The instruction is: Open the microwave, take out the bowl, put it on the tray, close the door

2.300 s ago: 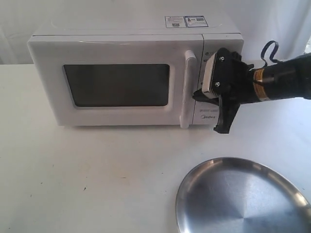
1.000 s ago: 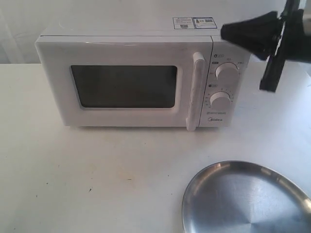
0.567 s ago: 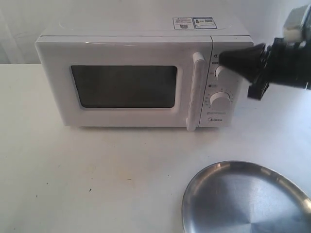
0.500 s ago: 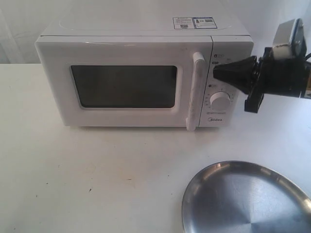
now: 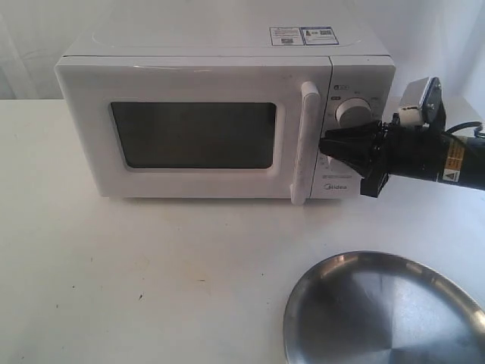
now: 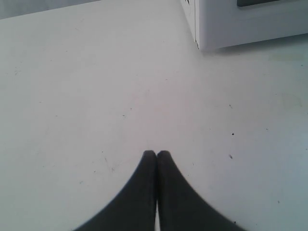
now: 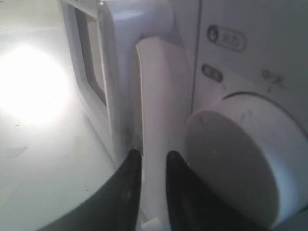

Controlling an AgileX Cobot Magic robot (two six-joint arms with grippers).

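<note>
White plastic everywhere, so the black right pincer [image 5: 327, 144] is easy to follow: a second ago it was up by the top right corner of the microwave [image 5: 204, 68], and now it's dropped down, gone level and is poking straight at the handle [image 5: 307, 144], right in front of the lower dial [image 7: 236, 159]. In the right wrist view the pincer [image 7: 149, 161] is only narrowly apart, tips right up against the edge of the bar. I can't tell if it's actually touching it yet. My read is that it's lining up for the pull, so step one is only starting. The door [image 5: 83, 136] is flat shut, and its dark window [image 5: 193, 135] shows nothing inside, so no bowl to be seen, presumably it's in there. The microwave itself looks glossy and boxy, stickers on top, sitting at the back of the table [image 5: 151, 265]. The tray [image 5: 303, 292] waits empty near the front right, brushed steel. The left pincer [image 6: 156, 154] is pinched closed on nothing, hanging over bare table near the microwave's corner [image 6: 231, 24].
</note>
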